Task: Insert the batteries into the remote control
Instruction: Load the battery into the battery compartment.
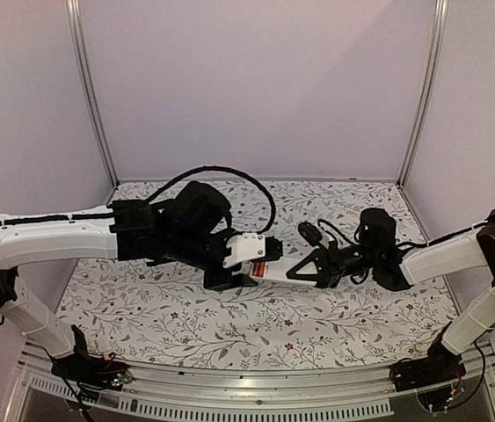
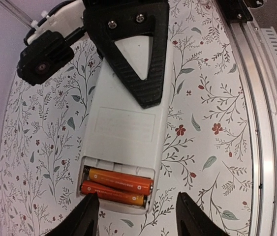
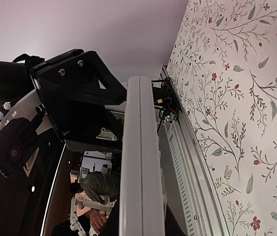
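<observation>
2 batteries [image 2: 117, 186] in 1 remote control [image 2: 123, 123]

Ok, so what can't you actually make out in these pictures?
Remote button face: turned away in the top and left wrist views, edge-on in the right wrist view.
Cover: in no view.
Batteries: polarity marks too small in the left wrist view; hidden by the edge-on remote in the right wrist view.
Left gripper: finger bases cut off by the left wrist view's bottom edge.
</observation>
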You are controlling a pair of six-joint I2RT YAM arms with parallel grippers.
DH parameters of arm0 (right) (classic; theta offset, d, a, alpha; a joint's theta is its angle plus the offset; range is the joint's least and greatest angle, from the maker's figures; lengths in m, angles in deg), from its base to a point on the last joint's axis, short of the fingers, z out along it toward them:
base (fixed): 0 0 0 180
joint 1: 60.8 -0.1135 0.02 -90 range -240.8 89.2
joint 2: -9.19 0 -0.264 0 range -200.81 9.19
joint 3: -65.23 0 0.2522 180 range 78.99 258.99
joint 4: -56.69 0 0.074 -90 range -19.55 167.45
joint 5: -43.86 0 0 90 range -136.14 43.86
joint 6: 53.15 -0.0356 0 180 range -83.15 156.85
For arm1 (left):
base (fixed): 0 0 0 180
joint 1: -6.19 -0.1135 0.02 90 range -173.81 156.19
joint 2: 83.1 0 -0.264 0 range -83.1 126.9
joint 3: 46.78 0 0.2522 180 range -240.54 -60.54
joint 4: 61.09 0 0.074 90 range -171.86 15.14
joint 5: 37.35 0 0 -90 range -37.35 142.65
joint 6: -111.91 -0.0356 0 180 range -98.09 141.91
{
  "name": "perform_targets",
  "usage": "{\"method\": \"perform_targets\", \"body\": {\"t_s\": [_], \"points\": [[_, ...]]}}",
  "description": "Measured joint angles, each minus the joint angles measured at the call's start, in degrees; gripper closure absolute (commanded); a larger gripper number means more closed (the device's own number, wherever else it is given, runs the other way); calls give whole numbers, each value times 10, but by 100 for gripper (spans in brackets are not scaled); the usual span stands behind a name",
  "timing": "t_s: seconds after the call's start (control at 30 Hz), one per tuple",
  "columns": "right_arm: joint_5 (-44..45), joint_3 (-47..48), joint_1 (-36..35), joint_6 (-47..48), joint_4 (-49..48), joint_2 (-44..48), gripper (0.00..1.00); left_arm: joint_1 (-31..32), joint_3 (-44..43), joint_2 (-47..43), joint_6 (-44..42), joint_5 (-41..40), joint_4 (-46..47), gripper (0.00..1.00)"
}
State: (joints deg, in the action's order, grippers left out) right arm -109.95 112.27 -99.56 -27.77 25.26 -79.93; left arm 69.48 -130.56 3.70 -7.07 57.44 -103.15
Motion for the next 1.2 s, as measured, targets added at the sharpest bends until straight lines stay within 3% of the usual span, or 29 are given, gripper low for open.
{"method": "perform_targets", "body": {"t_s": [0.2,0.3,0.4,0.6,0.83,1.2], "points": [[-7,0,-3,-1,-3,0,100,0,0,-31,-2,14,-12,25],[-13,0,-3,0,-3,0,100,-1,-7,-42,7,25,-26,8],[-15,0,-3,2,-1,0,100,-8,-31,-40,31,45,-52,1],[-15,3,-3,49,90,30,100,-63,-88,-32,144,170,-64,0],[-13,65,-3,187,292,94,100,-81,-92,-12,209,223,-64,2],[-15,73,-10,244,371,110,100,-81,-87,23,231,261,-53,14]]}}
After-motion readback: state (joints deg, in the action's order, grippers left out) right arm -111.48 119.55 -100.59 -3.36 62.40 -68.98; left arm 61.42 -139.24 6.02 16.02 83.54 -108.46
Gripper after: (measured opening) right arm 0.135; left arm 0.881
